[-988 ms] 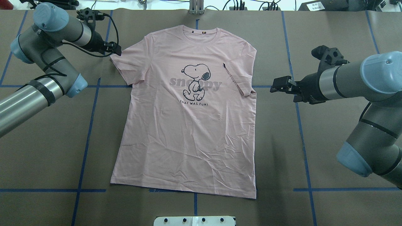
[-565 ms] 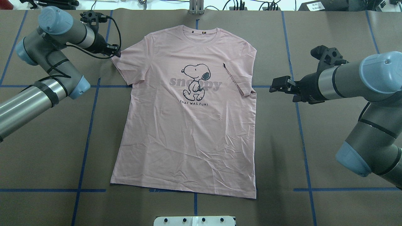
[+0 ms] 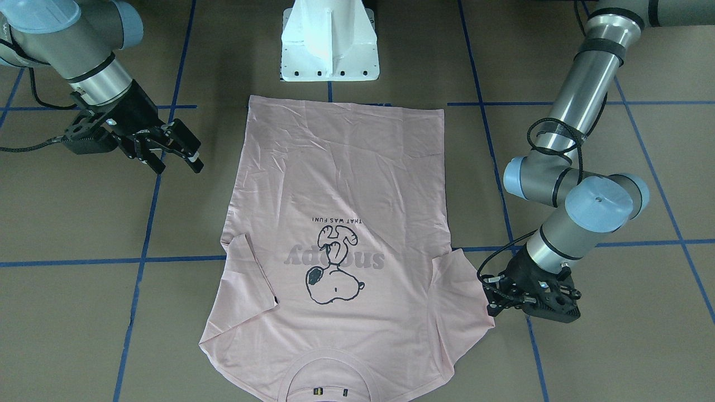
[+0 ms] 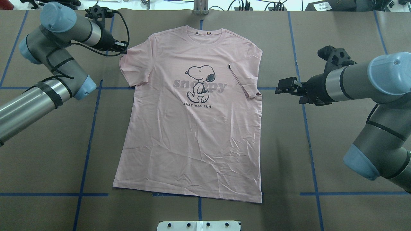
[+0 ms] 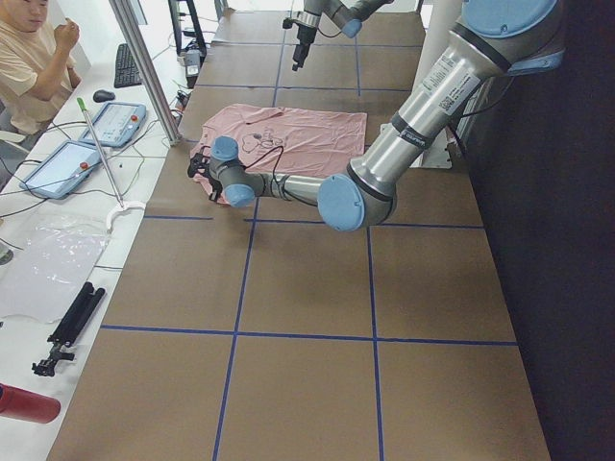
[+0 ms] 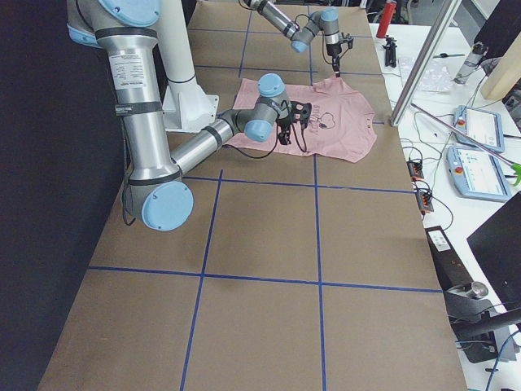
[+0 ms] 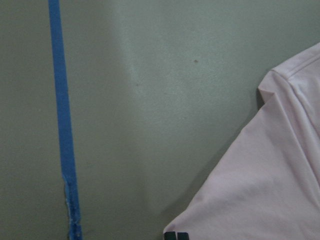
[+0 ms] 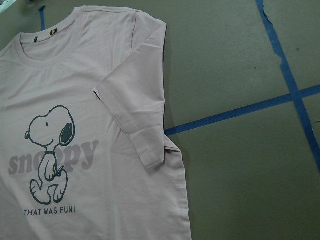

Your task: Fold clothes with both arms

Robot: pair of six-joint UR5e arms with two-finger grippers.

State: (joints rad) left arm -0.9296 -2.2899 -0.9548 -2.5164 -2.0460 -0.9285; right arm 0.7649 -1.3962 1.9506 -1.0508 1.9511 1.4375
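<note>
Pink cloth fills the middle of my overhead view: the T-shirt lies flat on the brown table, print up, collar toward the far side and hem on the near side by the white pedestal base. Its right sleeve is folded inward over the chest, a thin dark edge showing at the fold. The left sleeve lies spread outward. My left gripper sits low at the outer corner of that left sleeve; on the left wrist camera the fingertips are drawn together right on the hem corner, pinching the cloth as far as I can see, with a strip of blue tape running past on the bare table. My right gripper hangs over bare table just right of the folded sleeve, not touching it, its fingers spread apart and holding nothing
</note>
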